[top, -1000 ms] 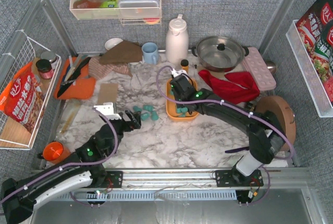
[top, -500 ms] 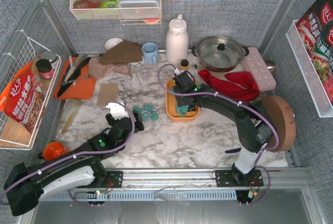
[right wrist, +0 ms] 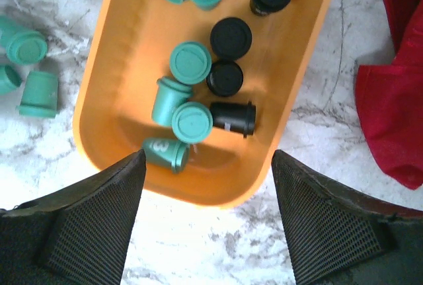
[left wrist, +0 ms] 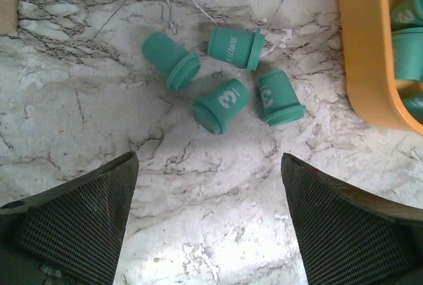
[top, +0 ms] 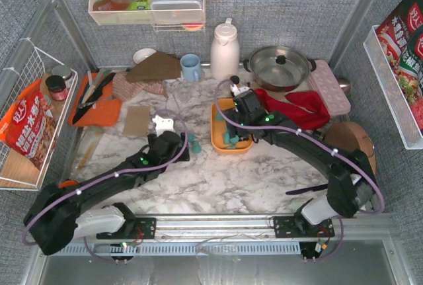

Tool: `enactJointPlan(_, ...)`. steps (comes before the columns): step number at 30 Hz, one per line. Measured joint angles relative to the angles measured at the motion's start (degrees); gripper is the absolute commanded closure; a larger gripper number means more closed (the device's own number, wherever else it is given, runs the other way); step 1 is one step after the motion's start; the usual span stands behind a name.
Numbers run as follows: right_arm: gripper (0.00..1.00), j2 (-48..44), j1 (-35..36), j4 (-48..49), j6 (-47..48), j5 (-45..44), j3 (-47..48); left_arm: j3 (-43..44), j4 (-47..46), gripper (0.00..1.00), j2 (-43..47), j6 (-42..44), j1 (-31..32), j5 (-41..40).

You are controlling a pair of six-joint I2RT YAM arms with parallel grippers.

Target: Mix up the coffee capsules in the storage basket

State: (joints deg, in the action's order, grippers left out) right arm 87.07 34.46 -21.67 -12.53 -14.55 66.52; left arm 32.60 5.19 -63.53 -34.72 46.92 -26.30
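The orange storage basket [top: 215, 130] sits mid-table. The right wrist view shows it [right wrist: 99, 67] holding several teal capsules [right wrist: 190, 62] and several black capsules [right wrist: 230, 38], some upright and some on their sides. Several more teal capsules [left wrist: 223, 105] lie loose on the marble just left of the basket [left wrist: 363, 67]; they also show in the top view [top: 195, 145]. My left gripper [left wrist: 209, 159] is open and empty, hovering just short of the loose capsules [top: 181, 146]. My right gripper [right wrist: 208, 155] is open and empty above the basket's near end [top: 246, 126].
A red cloth [top: 297, 110] lies right of the basket. A white thermos [top: 225, 50], blue mug [top: 190, 67], pot [top: 279, 67] and pink egg tray [top: 328, 86] stand behind. An orange board with a knife [top: 96, 103] and cardboard [top: 137, 120] lie left. Wire racks [top: 26, 126] line the sides.
My left arm has come down near the loose teal capsules. My right gripper has shifted a little right and back over the basket.
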Motion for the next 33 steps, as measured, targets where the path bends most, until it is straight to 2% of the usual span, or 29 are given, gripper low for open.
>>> enactJointPlan(8, 0.19, -10.3, 0.0, -2.3, -0.7, 3.0, -5.8, 6.7, 0.9, 0.11, -11.6, -5.8, -2.0, -1.9)
enactJointPlan(11, 0.19, -13.7, 0.0, -2.9, -1.1, 3.7, -7.0, 8.9, 1.8, 0.19, -14.2, -11.2, -2.0, -4.2)
enactJointPlan(17, 0.19, -20.0, 0.1, -4.6, -1.8, 4.6, -8.7, 15.0, 6.4, 0.21, -20.0, -22.1, -2.0, -6.9)
enactJointPlan(23, 0.19, -23.9, 0.1, -6.0, -1.9, 5.8, -9.1, 21.7, 13.0, 0.28, -26.8, -30.2, -2.0, -7.8)
enactJointPlan(33, 0.19, -28.7, 0.1, -7.8, -1.9, 6.3, -12.1, 27.8, 21.5, 0.29, -35.7, -37.7, -1.9, -7.0)
